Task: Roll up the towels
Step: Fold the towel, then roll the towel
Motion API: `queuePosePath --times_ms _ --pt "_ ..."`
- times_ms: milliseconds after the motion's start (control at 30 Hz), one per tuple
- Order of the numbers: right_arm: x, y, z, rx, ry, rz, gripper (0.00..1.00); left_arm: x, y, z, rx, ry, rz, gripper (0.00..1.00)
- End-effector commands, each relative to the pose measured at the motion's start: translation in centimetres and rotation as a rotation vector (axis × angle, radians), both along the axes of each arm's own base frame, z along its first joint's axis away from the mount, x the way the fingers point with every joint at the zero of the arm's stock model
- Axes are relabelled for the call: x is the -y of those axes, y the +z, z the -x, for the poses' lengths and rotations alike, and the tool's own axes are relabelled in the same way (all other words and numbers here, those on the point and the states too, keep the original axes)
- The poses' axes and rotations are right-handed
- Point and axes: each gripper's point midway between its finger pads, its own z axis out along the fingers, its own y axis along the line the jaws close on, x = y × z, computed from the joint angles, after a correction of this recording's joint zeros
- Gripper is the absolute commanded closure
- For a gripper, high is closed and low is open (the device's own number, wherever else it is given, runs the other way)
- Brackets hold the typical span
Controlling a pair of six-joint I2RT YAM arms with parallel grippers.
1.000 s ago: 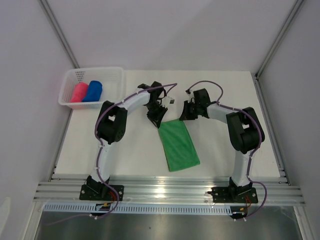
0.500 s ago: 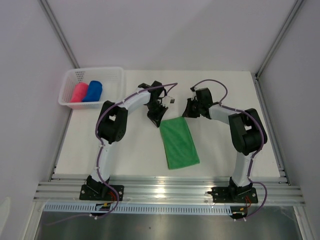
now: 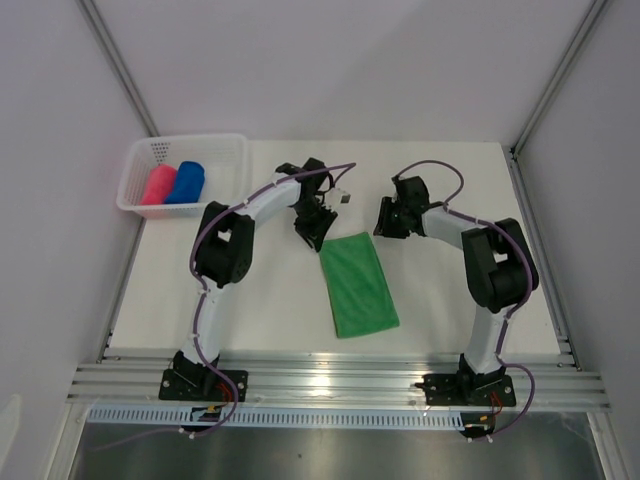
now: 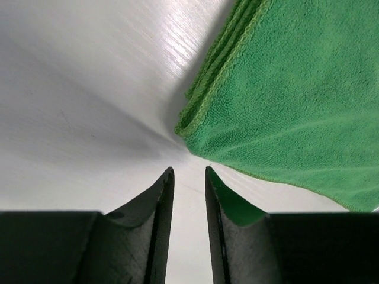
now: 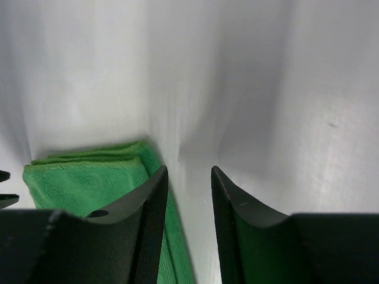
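A green towel [image 3: 358, 285] lies folded flat in the middle of the table, its long side running toward me. My left gripper [image 3: 319, 237] stands open just off its far left corner [image 4: 185, 126], with only bare table between the fingers [image 4: 189, 171]. Beside the far right corner my right gripper [image 3: 382, 227] is also open, and the towel's edge [image 5: 89, 171] lies left of its left finger with nothing in the gap [image 5: 189, 170]. The pink-red towel [image 3: 157, 186] and the blue towel [image 3: 187, 182] lie rolled in the basket.
A white mesh basket [image 3: 228, 150] stands at the far left corner of the table. Grey walls close in the left, back and right sides. An aluminium rail [image 3: 340, 385] with both arm bases runs along the near edge.
Both grippers have opened and let go of the green towel's far corners. The right gripper has drawn away to the right, and the towel's far edge now lies flat.
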Motion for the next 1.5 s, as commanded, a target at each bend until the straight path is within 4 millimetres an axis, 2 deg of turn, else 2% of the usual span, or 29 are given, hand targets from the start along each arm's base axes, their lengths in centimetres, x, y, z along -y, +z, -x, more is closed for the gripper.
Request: queuePosePath --times_ms 0,67,100,133,167,200,233,267,300,333,367,400,433,633,667,700,767,800,833,1000,1067,1167,1233,1367,1400,1433,1467 --pt "2.9 4.8 -0.3 0.055 -0.102 0.043 0.61 0.3 5.3 -0.8 0.117 -0.045 0.048 0.68" --pt "3.6 3.7 2.1 -0.018 -0.091 0.064 0.61 0.3 6.0 -0.2 0.119 -0.072 0.064 0.66" --pt "3.9 4.1 3.0 -0.028 -0.097 0.063 0.62 0.7 7.2 0.5 0.129 -0.095 0.088 0.66" --pt "4.6 2.5 5.4 -0.104 -0.104 0.089 0.63 0.8 7.2 1.2 0.12 -0.111 0.093 0.64" --pt "5.1 2.0 6.6 -0.129 -0.114 0.098 0.65 1.0 7.6 1.7 0.133 -0.15 0.1 0.64" --pt "5.7 1.4 7.9 -0.156 -0.137 0.111 0.68 1.4 7.3 3.3 0.111 -0.187 0.09 0.63" --pt "6.0 2.0 8.9 -0.144 -0.149 0.104 0.71 1.7 8.3 4.0 0.137 -0.216 0.101 0.63" --pt "6.8 0.2 11.5 -0.2 -0.162 0.116 0.75 1.9 8.5 4.8 0.145 -0.259 0.103 0.63" --pt "7.1 -0.1 12.5 -0.212 -0.179 0.111 0.83 2.4 7.8 6.8 0.119 -0.309 0.095 0.62" --pt "6.6 0.6 13.3 -0.202 -0.195 0.071 0.85 2.7 8.9 7.6 0.147 -0.339 0.109 0.62" --pt "6.5 0.4 14.3 -0.211 -0.191 0.062 0.87 2.9 9.0 8.3 0.162 -0.382 0.109 0.62" --pt "5.9 -0.4 16.0 -0.235 -0.163 0.075 0.9 3.5 8.8 10.0 0.158 -0.432 0.102 0.61" --pt "6.0 -0.6 17.0 -0.248 -0.164 0.104 0.92 3.4 8.4 10.6 0.169 -0.455 0.079 0.59" --pt "4.6 -2.0 21.7 -0.305 -0.085 0.151 0.99 5.2 7.0 16.9 0.165 -0.681 0.066 0.57" --pt "4.1 -1.9 22.1 -0.308 -0.071 0.125 0.99 5.1 6.1 18.0 0.156 -0.718 0.062 0.57" --pt "3.8 -2.0 22.5 -0.309 -0.06 0.112 1.0 5.7 6.4 19.2 0.174 -0.758 0.079 0.57" --pt "3.3 -2.4 23.4 -0.32 -0.04 0.086 1.0 5.3 5.6 20.8 0.16 -0.81 0.081 0.54" --pt "2.7 -2.3 23.9 -0.334 -0.026 0.056 1.0 5.9 6.0 21.5 0.183 -0.841 0.105 0.54" --pt "2.6 -2.3 24.2 -0.339 -0.021 0.046 1.0 5.5 5.7 22.1 0.173 -0.854 0.106 0.54" --pt "0.2 -0.4 24.9 -0.322 0.038 -0.093 1.0 4.9 5.4 23.1 0.196 -0.889 0.139 0.51" --pt "-0.2 0.5 25.0 -0.313 0.052 -0.13 1.0 5.4 5.9 23.4 0.219 -0.903 0.17 0.5" --pt "1.0 1.5 24.6 -0.296 0.019 -0.103 0.99 6.2 5.4 24.9 0.223 -0.952 0.189 0.48" --pt "2.8 2.1 24.1 -0.28 -0.02 -0.057 0.97 6.2 4.7 25.7 0.222 -0.978 0.178 0.47" --pt "4.8 6.9 21.9 -0.118 -0.044 -0.04 0.88 7.8 3.4 26.8 0.269 -1.038 0.176 0.46" --pt "5.3 8.1 21.3 -0.085 -0.058 -0.044 0.86 8.1 3.0 26.6 0.281 -1.036 0.165 0.43" --pt "5.5 9.3 21.1 -0.042 -0.048 -0.058 0.79 8.3 2.8 26.2 0.299 -1.033 0.15 0.41" --pt "5.5 9.8 21.1 -0.023 -0.042 -0.064 0.77 8.7 2.0 26.0 0.301 -1.031 0.139 0.33"
